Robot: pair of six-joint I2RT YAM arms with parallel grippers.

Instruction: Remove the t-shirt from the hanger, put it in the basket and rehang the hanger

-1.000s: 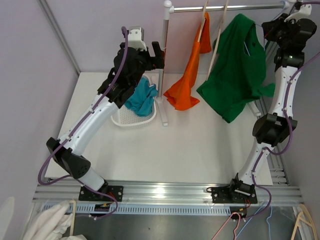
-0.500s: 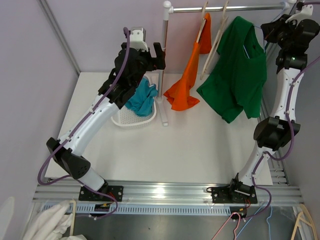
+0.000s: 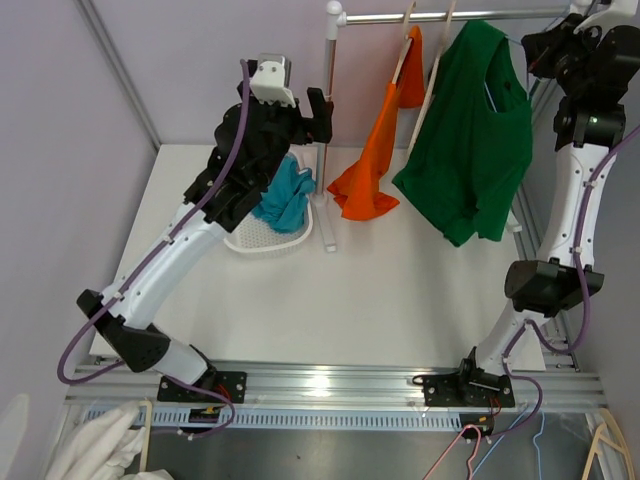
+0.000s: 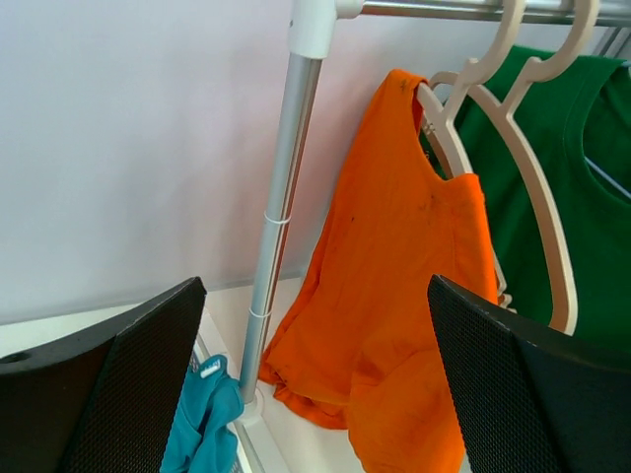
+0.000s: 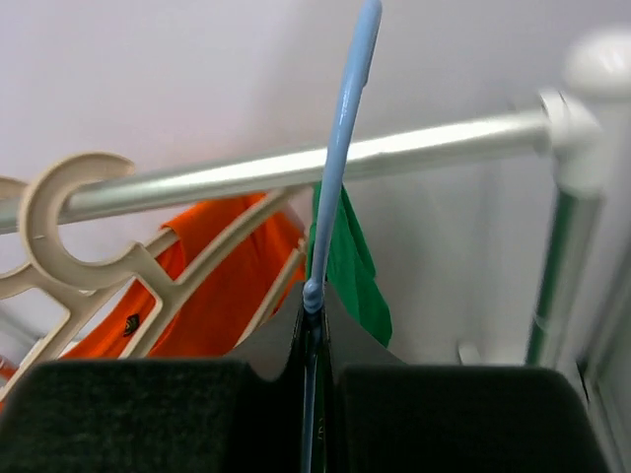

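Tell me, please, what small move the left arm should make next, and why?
Probably swing the open left gripper rightward to the orange t-shirt: the right gripper is shut on the green one's blue hanger, while the left one faces the orange shirt, holding nothing.

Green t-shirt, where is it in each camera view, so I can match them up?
Top external: the green t-shirt hangs upper right, just right of the orange t-shirt.
Left wrist: far right, to the right of the orange one.
Right wrist: a narrow strip at centre, below the rail.
Shared landmark: the metal rail, seen in all three.
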